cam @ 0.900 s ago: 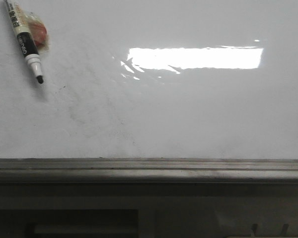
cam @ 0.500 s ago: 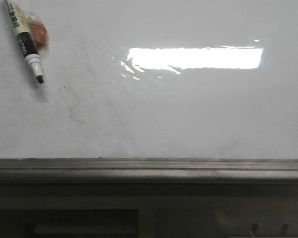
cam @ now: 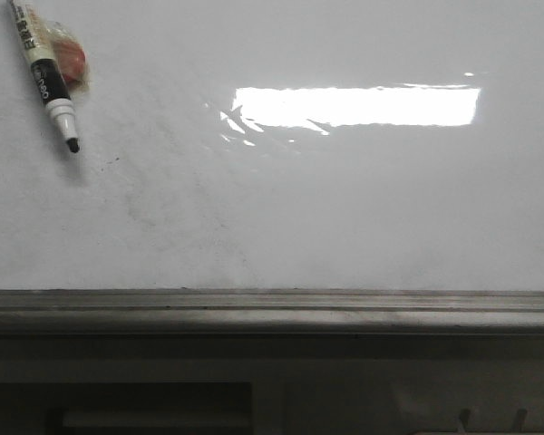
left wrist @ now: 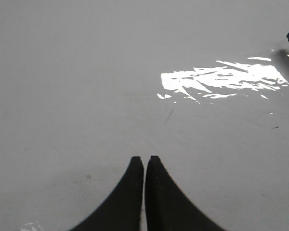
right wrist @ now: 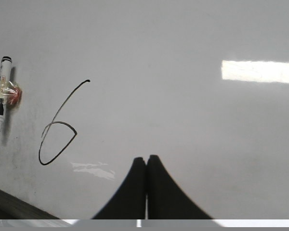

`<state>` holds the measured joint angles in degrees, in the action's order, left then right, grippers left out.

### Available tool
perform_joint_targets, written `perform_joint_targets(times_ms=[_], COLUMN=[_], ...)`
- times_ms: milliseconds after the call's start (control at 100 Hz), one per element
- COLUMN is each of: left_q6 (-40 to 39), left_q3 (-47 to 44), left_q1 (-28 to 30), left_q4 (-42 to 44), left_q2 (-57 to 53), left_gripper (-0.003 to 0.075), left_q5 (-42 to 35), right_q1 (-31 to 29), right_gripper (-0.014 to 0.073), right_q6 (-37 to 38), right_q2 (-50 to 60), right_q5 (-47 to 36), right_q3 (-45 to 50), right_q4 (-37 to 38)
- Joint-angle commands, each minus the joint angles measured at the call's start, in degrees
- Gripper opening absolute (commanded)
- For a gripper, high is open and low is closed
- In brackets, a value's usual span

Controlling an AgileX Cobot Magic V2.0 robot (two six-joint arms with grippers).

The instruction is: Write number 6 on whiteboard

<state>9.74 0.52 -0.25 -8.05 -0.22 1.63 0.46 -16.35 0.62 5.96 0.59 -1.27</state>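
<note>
Nearest in the right wrist view, the right gripper (right wrist: 146, 159) shows as two black curved fingers pressed together at their tips, clenched with nothing between them. It hangs over the whiteboard (right wrist: 183, 125), a glossy white surface. Beyond the fingertips and off to one side, well apart from them, sits the number 6 (right wrist: 58, 132), a thin dark marker line with a long slanted stroke running down into a closed, pointed loop. Farther out on that same side, just past the digit and not touching it, lies a marker pen (right wrist: 1, 96), with a white and black barrel, its dark tip uncapped, and a small reddish object wrapped in clear film fixed against its barrel. A dark strip of the board's edge crosses the corner near the pen. In the left wrist view, the left gripper (left wrist: 144, 160) is likewise closed and empty, its two black fingertips almost meeting, over a bare stretch of board with a few faint stray marks and a bright patch of reflected light; one end of a pen barrel just shows at the frame's edge. In the front view, a grey metal rail (cam: 272, 313) runs along the board's near edge, and the pen lies at the far left; neither gripper nor the digit shows there.
</note>
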Motion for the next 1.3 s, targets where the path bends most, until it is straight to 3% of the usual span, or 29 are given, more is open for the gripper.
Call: perform_joint_targets(times_ms=[0,150,280,470,600,660,750,850,990,1090,1290], left_q6=[-0.31,-0.31,-0.31,-0.31,-0.31,-0.31,-0.31,0.12,0.33,3.13,5.99], left_q3=[-2.81,-2.81,-2.81,-2.81,-2.61,-2.01,0.61,6.63,18.68,26.13,31.76], left_q1=[-0.06,-0.06,-0.06,-0.06,-0.06,-0.06,-0.06,-0.06,-0.06,-0.29,-6.77], left_q4=[0.0,-0.22,-6.67,-25.52,-38.94,-42.85,-42.33,-37.51,-27.5,-25.27,-27.89], left_q2=[-1.8,-1.8,-1.8,-1.8,-1.8,-1.8,-1.58,0.72,8.37,14.43,21.85], left_gripper=[-0.002,-0.002,-0.002,-0.002,-0.002,-0.002,-0.002,-0.002,-0.002,-0.002,-0.0017], left_q5=[-4.78,-4.78,-4.78,-5.21,-5.33,-5.26,-2.06,6.43,19.77,27.0,29.05], right_q1=[-0.37,-0.37,-0.37,-0.37,-0.37,-0.37,-0.37,-0.37,-0.37,-0.37,-0.37], right_gripper=[-0.0065,-0.0065,-0.0065,-0.0065,-0.0065,-0.0064,-0.0064,-0.0046,-0.0045,-0.0046,-0.0013], right_q6=[0.12,0.12,0.12,0.12,0.12,0.12,0.12,0.01,0.01,-2.0,-4.85], right_q2=[0.96,0.96,0.96,0.96,0.96,0.96,0.69,-1.67,-10.64,-18.29,-26.6], right_q5=[-4.35,-4.47,-4.96,-6.43,-6.89,-5.96,-2.09,4.61,15.68,20.38,24.74], right_q3=[1.3,1.3,1.3,1.3,1.08,0.48,-1.96,-6.58,-15.11,-20.7,-27.76], right_q4=[0.36,-1.54,-9.86,-20.93,-36.51,-37.83,-37.83,-36.47,-33.04,-32.43,-32.67])
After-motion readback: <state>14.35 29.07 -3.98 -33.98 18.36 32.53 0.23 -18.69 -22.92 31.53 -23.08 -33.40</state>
